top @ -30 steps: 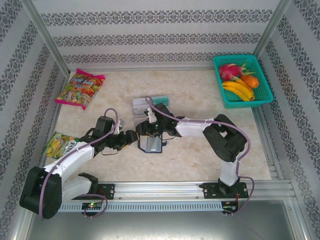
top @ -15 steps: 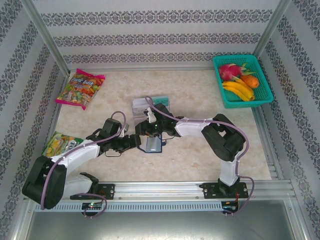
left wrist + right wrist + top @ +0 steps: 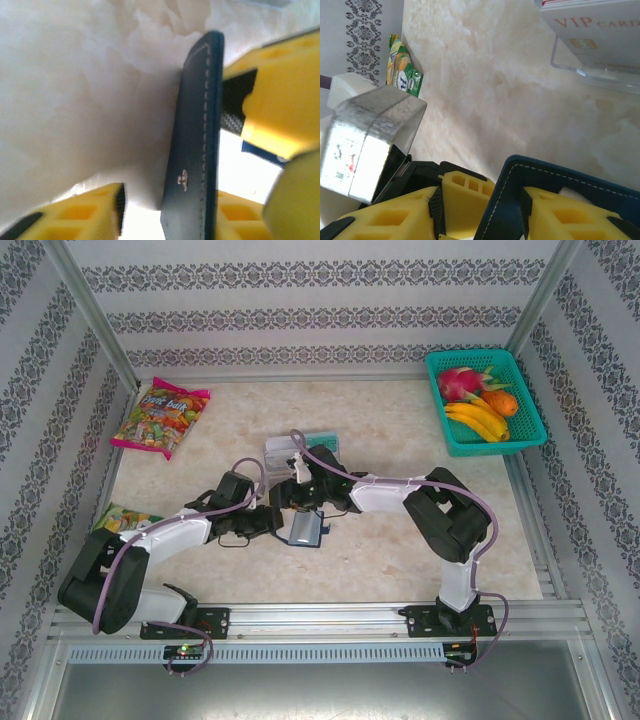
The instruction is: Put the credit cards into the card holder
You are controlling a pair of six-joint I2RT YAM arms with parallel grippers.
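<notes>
So, biggest change from a second ago is the left arm (image 3: 170, 535). It's come down a bit, and the left gripper (image 3: 272, 523) is now right up against the card holder (image 3: 306, 530) instead of hanging off to the side of it. Its fingers have narrowed a lot as well. From the left wrist cam they straddle the holder's navy stitched flap, which stands on edge. One yellow finger (image 3: 90, 217) has a strip of bare table between it and the flap, and the other sits right beside the flap. So they're apart, not pinching anything as far as I can see.

The right gripper (image 3: 300, 502) hasn't budged. On its own wrist cam the two fingers are apart, not clamped on the holder's flap, same as before.

The holder is about where it was, around the middle of the table and a bit toward the near edge. From above it looks narrower than before, with less of the grey inside showing.

The credit cards (image 3: 300, 447) are in the clear tray (image 3: 590, 75) just behind the holder, on the far-edge side, with a white "VIP CARD" one at the front. The tray, the candy bag (image 3: 160, 418) near the far-left corner, the green snack bag (image 3: 118, 519) at the left edge and the teal basket (image 3: 485, 435) in the far-right corner are all where they were.
</notes>
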